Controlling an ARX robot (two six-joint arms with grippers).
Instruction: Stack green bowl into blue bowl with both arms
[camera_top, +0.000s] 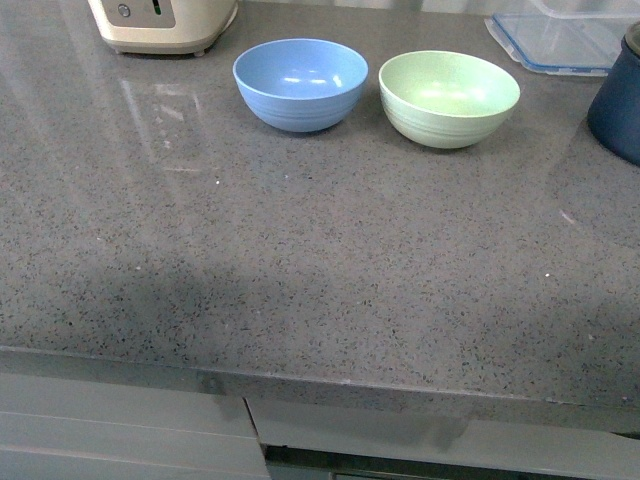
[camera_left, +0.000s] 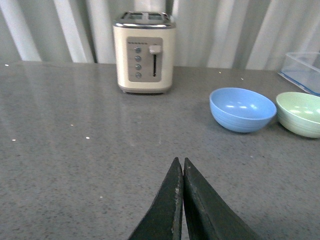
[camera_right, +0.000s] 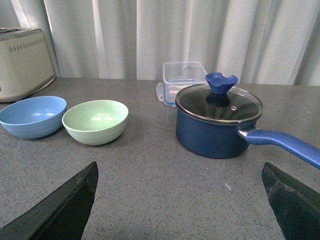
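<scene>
Green bowl (camera_top: 449, 98) is sitting upright toward the far side of the grey speckled countertop (camera_top: 300, 270), just to the right of the blue bowl (camera_top: 300, 84), with a narrow gap showing between them. You are getting the whole cream toaster (camera_left: 145, 52) only in the left wrist view. Only the right wrist view is giving you the full navy pot (camera_right: 218, 125) with its glass lid, and the clear container (camera_right: 184, 75) behind it. Both bowls are looking glossy, equal in size and faintly ridged near the base. Your left gripper (camera_left: 180, 162) is pressing its fingers together on nothing; your right gripper (camera_right: 180, 169) is standing spread wide.
</scene>
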